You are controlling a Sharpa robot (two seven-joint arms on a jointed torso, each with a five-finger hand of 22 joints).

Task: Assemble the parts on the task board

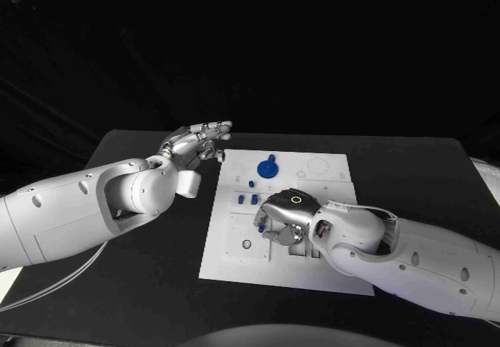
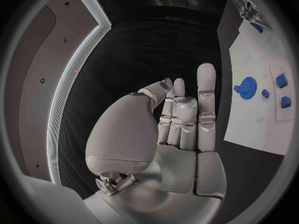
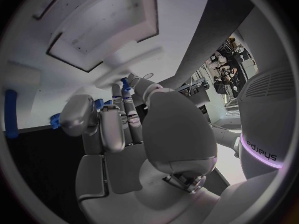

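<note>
Here the right hand (image 1: 283, 217) opens around a blue part (image 3: 125, 83) in the task board (image 1: 235, 253).

Table (image 1: 156, 289): black and matte, its far edge running straight across the upper part of the head view.
Behind the table: plain darkness, with no wall or furniture to make out.
Panel (image 2: 44, 84): a pale grey surface stood to one side in the left wrist view, bordered by a bright white strip (image 2: 65, 92).
Far room (image 3: 225, 69): a small, cluttered lit area showed in the right wrist view, too small to tell apart.
</note>
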